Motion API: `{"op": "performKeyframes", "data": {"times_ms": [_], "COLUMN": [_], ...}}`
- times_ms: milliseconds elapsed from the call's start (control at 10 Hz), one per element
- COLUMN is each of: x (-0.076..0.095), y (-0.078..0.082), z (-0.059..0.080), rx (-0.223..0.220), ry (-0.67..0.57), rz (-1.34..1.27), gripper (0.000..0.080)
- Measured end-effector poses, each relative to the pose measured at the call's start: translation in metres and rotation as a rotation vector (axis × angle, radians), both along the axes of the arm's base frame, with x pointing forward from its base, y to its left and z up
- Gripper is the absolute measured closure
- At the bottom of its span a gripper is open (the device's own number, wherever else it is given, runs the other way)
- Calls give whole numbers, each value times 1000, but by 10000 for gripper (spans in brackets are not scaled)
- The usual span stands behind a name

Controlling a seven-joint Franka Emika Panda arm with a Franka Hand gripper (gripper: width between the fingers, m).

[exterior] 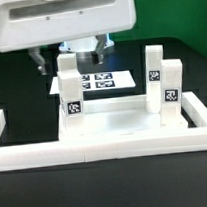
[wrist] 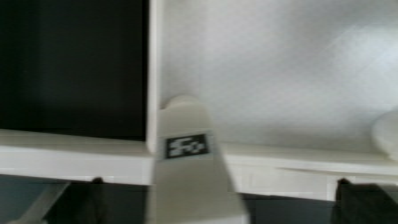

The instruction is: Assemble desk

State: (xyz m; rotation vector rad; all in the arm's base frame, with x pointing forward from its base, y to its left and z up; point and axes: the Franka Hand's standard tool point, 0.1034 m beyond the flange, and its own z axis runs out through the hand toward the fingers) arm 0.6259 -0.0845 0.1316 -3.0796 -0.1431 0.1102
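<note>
The white tray-like tabletop (exterior: 118, 121) lies flat near the front of the table. White leg blocks with black-and-white tags stand upright on it: two at the exterior view's left (exterior: 71, 94) and two at its right (exterior: 155, 73) (exterior: 172, 92). My gripper (exterior: 73, 51) hangs straight above one of the left legs. In the wrist view the gripper (wrist: 215, 195) is open. Its dark fingertips (wrist: 91, 190) stand wide apart on either side of that tagged leg (wrist: 189, 150) without touching it. The tabletop's surface (wrist: 285, 70) lies beyond the leg.
The long white border rail (exterior: 105, 148) runs along the front and turns back at both ends. The marker board (exterior: 102, 80) lies flat behind the tabletop. The arm's large white body (exterior: 56, 20) fills the top of the exterior view. The table is black.
</note>
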Motion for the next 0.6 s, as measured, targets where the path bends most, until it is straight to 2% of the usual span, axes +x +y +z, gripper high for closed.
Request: {"op": "performKeyframes", "data": {"times_ms": [300,600], "x": [2,6], "y": [-8,-2], "z": [-6,-28], "rx": [-7,-30], "ry": [1,-6], "rz": [-12,-51], "gripper": [151,150]}}
